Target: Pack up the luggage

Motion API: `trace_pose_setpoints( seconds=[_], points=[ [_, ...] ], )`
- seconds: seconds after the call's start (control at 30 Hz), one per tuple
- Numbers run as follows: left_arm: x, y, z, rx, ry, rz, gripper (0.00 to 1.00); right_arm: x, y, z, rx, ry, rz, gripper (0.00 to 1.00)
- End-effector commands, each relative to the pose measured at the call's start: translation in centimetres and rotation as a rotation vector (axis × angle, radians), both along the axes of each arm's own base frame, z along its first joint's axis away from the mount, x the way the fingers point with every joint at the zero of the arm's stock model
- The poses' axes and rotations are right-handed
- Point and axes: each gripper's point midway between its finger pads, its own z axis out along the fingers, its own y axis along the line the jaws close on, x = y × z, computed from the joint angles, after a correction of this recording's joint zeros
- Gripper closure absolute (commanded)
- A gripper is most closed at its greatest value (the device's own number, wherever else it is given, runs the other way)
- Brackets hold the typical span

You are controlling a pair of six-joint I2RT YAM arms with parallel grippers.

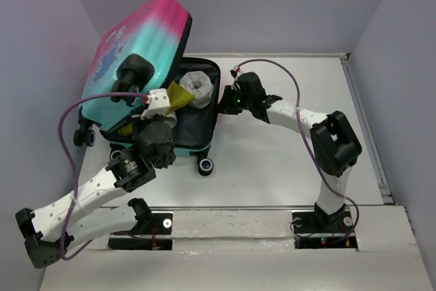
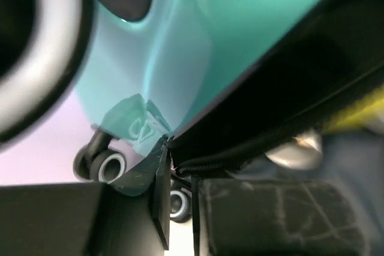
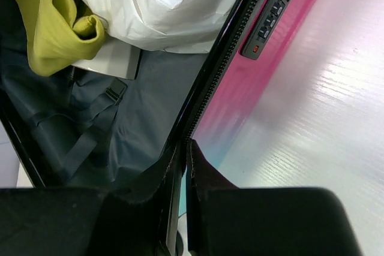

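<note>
The luggage (image 1: pixel 139 32) lies open at the table's back left, its pink-to-teal lid raised and leaning left. Its dark grey lined base (image 1: pixel 197 124) holds a white plastic bag (image 1: pixel 197 86) and a yellow-green cloth (image 1: pixel 178 97). My left gripper (image 1: pixel 155 110) is shut on the lid's lower edge; the left wrist view shows the teal shell (image 2: pixel 210 40) and black zipper rim pinched at the left gripper (image 2: pixel 180 160). My right gripper (image 1: pixel 223 93) is shut on the base's right rim (image 3: pixel 204 94), as the right wrist view shows it (image 3: pixel 187 148). The bag (image 3: pixel 174 4) and cloth (image 3: pixel 54 22) lie inside.
The white table (image 1: pixel 286 161) stretches right of the luggage, with a raised rail (image 1: pixel 364 120) along its right side. Purple walls close in at left and back. Black wheels (image 1: pixel 205 165) point toward me. A combination lock (image 3: pixel 270 19) sits on the pink side wall.
</note>
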Motion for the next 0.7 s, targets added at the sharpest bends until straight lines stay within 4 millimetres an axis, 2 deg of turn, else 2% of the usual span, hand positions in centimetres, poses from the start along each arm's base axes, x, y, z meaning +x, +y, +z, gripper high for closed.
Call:
trace_pose_setpoints(
  seconds=[0.0, 0.03, 0.07, 0.1, 0.13, 0.17, 0.23, 0.33, 0.37, 0.4, 0.43, 0.47, 0.5, 0.53, 0.57, 0.63, 0.67],
  points=[
    [-0.6, -13.9, 4.1, -0.322, -0.142, -0.601, 0.56, 0.2, 0.0, -0.3, -0.008, -0.026, -0.029, 0.87],
    [-0.8, -14.5, 4.9, -0.325, -0.142, -0.651, 0.41, 0.1, -0.1, -0.2, -0.007, -0.027, -0.029, 0.87],
    [-1.1, -16.1, 5.1, -0.315, -0.125, -0.705, 0.29, 0.2, -0.4, -0.2, -0.017, -0.032, -0.047, 0.87],
    [-1.9, -17.6, 6.7, -0.343, -0.129, -0.775, 0.21, 0.3, -1.1, -0.5, -0.025, -0.028, -0.062, 0.88],
    [-2.3, -18.6, 7.3, -0.338, -0.12, -0.826, 0.17, 0.5, -1.7, -0.6, -0.029, -0.028, -0.079, 0.91],
    [-3.2, -20.5, 8.3, -0.345, -0.114, -0.922, 0.16, 0.7, -2.6, -0.7, -0.038, -0.029, -0.101, 0.93],
    [-4.4, -22.1, 10.2, -0.388, -0.147, -1.039, 0.1, 0.9, -3.6, -0.4, -0.042, -0.039, -0.12, 0.93],
    [-5.2, -21.8, 12.9, -0.466, -0.209, -1.09, 0.05, 1.4, -5.9, -0.9, -0.064, -0.041, -0.161, 0.93],
    [-4.8, -21.1, 13.3, -0.483, -0.221, -1.051, 0.03, 1.4, -6.4, -0.9, -0.069, -0.044, -0.168, 0.93],
    [-3.5, -19.1, 14.2, -0.521, -0.241, -0.937, 0.01, 1.4, -7.6, -0.7, -0.076, -0.052, -0.186, 0.93],
    [-2.5, -18.1, 14.5, -0.525, -0.247, -0.892, 0.01, 1.5, -7.7, 0.0, -0.072, -0.068, -0.187, 0.93],
    [-1.1, -17.7, 13.4, -0.494, -0.206, -0.842, 0.01, 1.3, -8.4, -0.4, -0.085, -0.065, -0.195, 0.93],
    [0.3, -16.2, 14.1, -0.521, -0.202, -0.787, 0.02, 1.4, -9.1, 0.6, -0.084, -0.093, -0.202, 0.93],
    [1.8, -15.5, 13.6, -0.537, -0.177, -0.769, 0.03, 1.2, -9.2, 0.9, -0.088, -0.102, -0.197, 0.93],
    [5.4, -11.7, 11.9, -0.536, -0.155, -0.613, 0.03, 0.9, -9.5, 0.9, -0.095, -0.103, -0.194, 0.93],
    [8.4, -7.9, 10.9, -0.562, -0.125, -0.502, 0.01, 0.5, -9.8, 1.6, -0.101, -0.12, -0.188, 0.93],
    [10.9, -4.4, 9.0, -0.586, -0.077, -0.417, 0.01, 0.1, -10.0, 2.2, -0.097, -0.132, -0.189, 0.93]
  ],
)
